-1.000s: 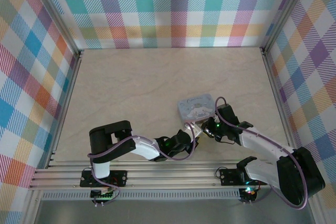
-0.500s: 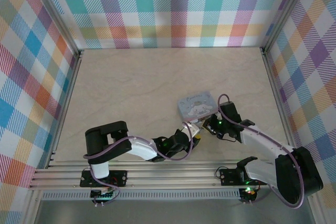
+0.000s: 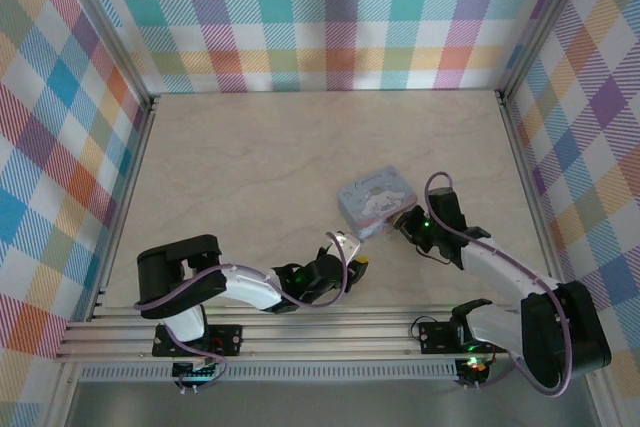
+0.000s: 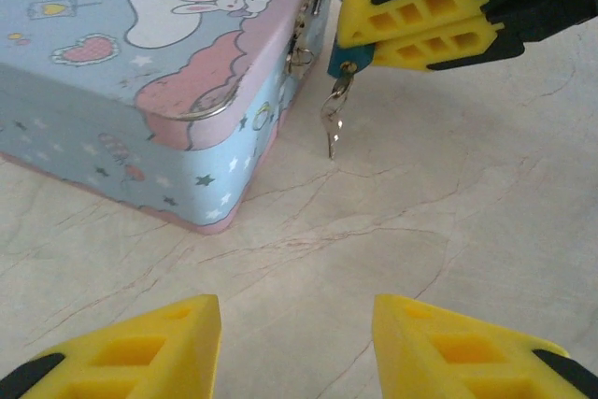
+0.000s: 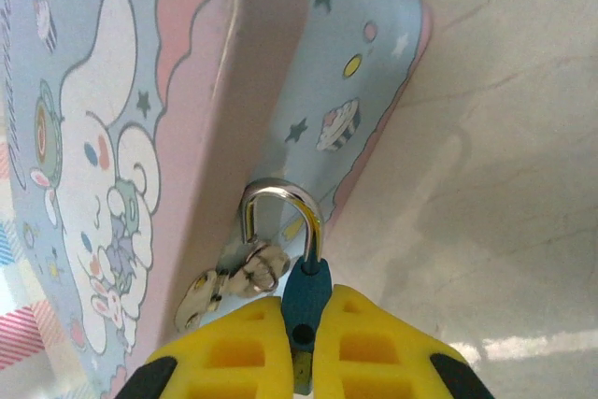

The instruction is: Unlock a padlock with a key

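1. Right gripper (image 5: pixel 301 362) is pressed together on the padlock (image 5: pixel 305 294), pinching its dark bluish body from both sides. The shackle (image 5: pixel 280 205) is open, its free end out of the hasp (image 5: pixel 238 277) on the side wall of the tin (image 4: pixel 140 72).
2. Left gripper (image 4: pixel 294 352) is spread and holds nothing. Only bare bench (image 4: pixel 420 221) lies between its yellow tips.
3. The key (image 4: pixel 333 128) dangles just under the padlock body, at about 12 o'clock from the left gripper in the left wrist view and well apart from it.
4. The key's long axis runs close to vertical, blade pointing down at the bench. I cannot tell whether the tip touches the surface, or whether the key sits in the keyhole or just hangs from a small ring there.
5. In the top view the padlock sits at the tin's 5 o'clock corner, with the left gripper at roughly 7 o'clock from it.
6. My read is that the left arm is the free one and done with the key, as the right is busy taking the opened lock away from the tin.
7. The coming move is the right gripper's: it has to carry the opened padlock clear of the tin and let it go. The left gripper backs away from the key and padlock.
8. Risk: the key swings freely, so a nudge could spin it.
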